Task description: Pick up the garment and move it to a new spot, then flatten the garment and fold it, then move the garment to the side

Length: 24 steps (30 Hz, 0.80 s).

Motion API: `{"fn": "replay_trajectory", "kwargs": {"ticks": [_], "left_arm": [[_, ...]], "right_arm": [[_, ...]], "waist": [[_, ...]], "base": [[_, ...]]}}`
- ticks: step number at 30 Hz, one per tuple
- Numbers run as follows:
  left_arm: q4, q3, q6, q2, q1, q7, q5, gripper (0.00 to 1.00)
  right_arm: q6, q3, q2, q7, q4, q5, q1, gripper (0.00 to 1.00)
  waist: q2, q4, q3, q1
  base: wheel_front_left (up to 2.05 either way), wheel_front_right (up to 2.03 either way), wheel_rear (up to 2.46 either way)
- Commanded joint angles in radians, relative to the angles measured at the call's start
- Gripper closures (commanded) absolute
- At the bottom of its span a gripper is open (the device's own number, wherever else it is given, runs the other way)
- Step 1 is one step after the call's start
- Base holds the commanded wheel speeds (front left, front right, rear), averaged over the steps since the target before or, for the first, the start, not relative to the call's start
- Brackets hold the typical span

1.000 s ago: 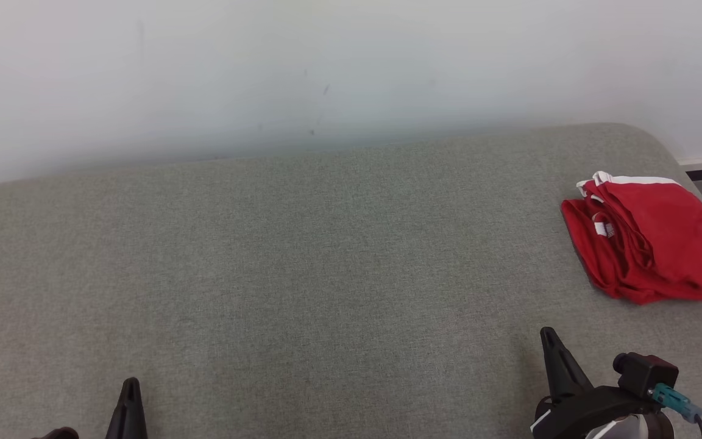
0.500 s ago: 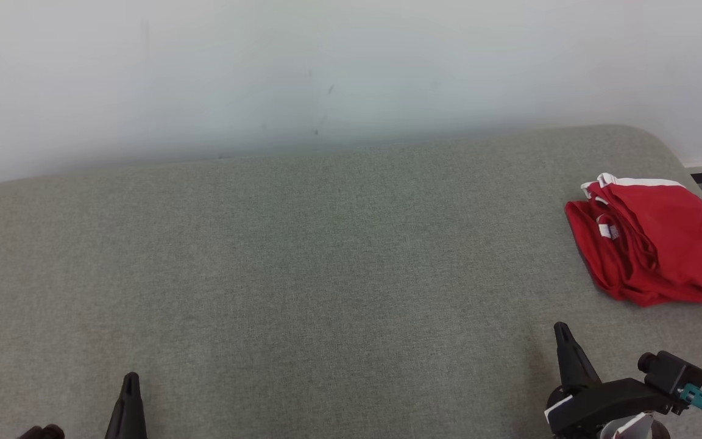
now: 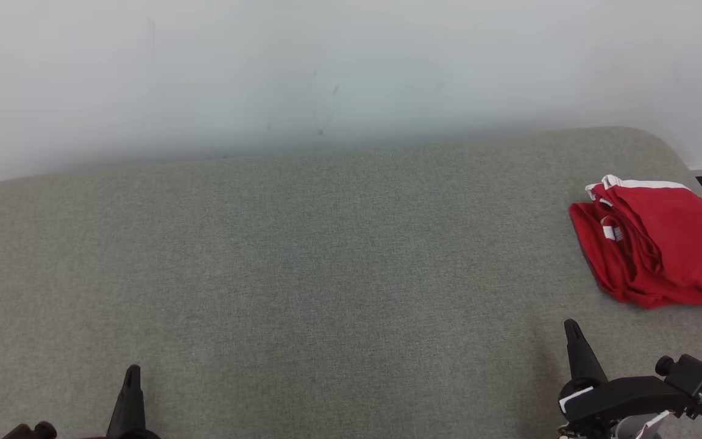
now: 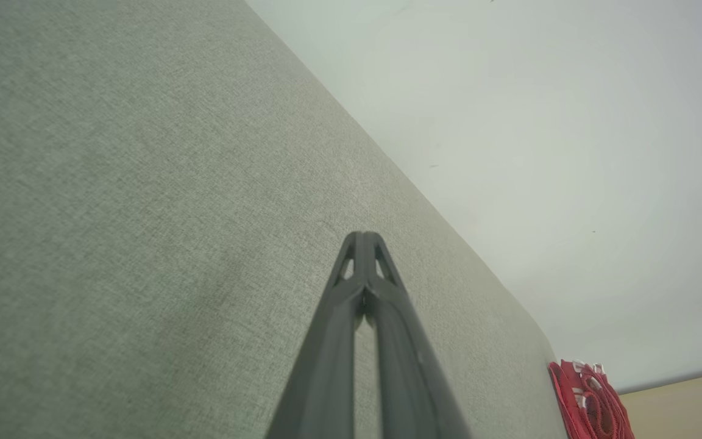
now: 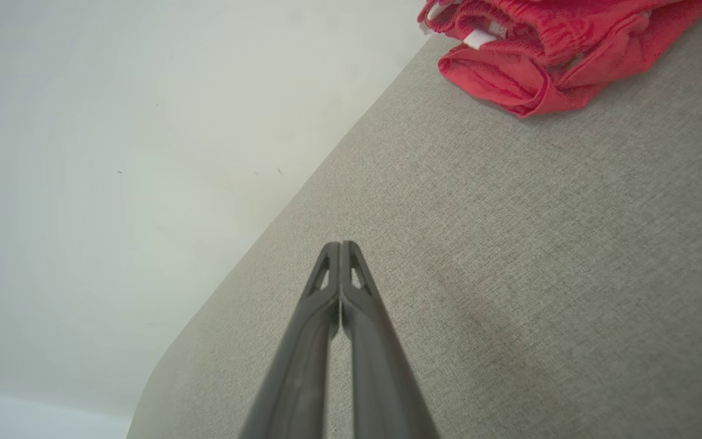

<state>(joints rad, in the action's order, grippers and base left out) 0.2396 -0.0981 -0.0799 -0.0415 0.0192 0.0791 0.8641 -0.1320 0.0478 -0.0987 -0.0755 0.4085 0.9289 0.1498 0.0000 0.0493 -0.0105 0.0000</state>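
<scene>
The red garment (image 3: pixel 655 244) lies folded into a compact bundle at the far right of the grey upholstered surface (image 3: pixel 326 256), close to its rounded right-hand corner and well apart from both grippers. Its stacked, layered edges, with a small white tag among them, face left toward the middle of the surface. A white trim runs along the far edge, nearest the wall (image 3: pixel 326 73). The long axis seems to run left to right, slanting slightly toward the robot, though the head view's right edge crops the bundle, so its full length is hard to judge. The left gripper (image 3: pixel 133 375) sits low at the near left, the right gripper (image 3: pixel 572 329) at the near right. In each wrist view the two dark fingers are pressed together at the tips — clasping nothing — with bare fabric beyond them.
</scene>
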Motion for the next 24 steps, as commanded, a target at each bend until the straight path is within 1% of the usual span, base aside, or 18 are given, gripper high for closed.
{"fn": "replay_trajectory", "kwargs": {"ticks": [1,24], "left_arm": [[-0.010,-0.004,-0.004,-0.006,0.026,-0.007,0.023,1.00],[-0.005,-0.009,-0.022,-0.008,0.051,-0.074,0.285,1.00]], "right_arm": [[0.001,-0.009,0.002,0.005,-0.017,0.022,0.006,1.00],[0.001,-0.065,0.019,0.073,-0.072,0.260,-0.012,1.00]], "waist": [[0.0000,0.000,0.000,0.0000],[0.0000,-0.014,0.002,0.0000]], "base": [[0.00,0.00,0.00],[0.00,0.00,0.00]]}}
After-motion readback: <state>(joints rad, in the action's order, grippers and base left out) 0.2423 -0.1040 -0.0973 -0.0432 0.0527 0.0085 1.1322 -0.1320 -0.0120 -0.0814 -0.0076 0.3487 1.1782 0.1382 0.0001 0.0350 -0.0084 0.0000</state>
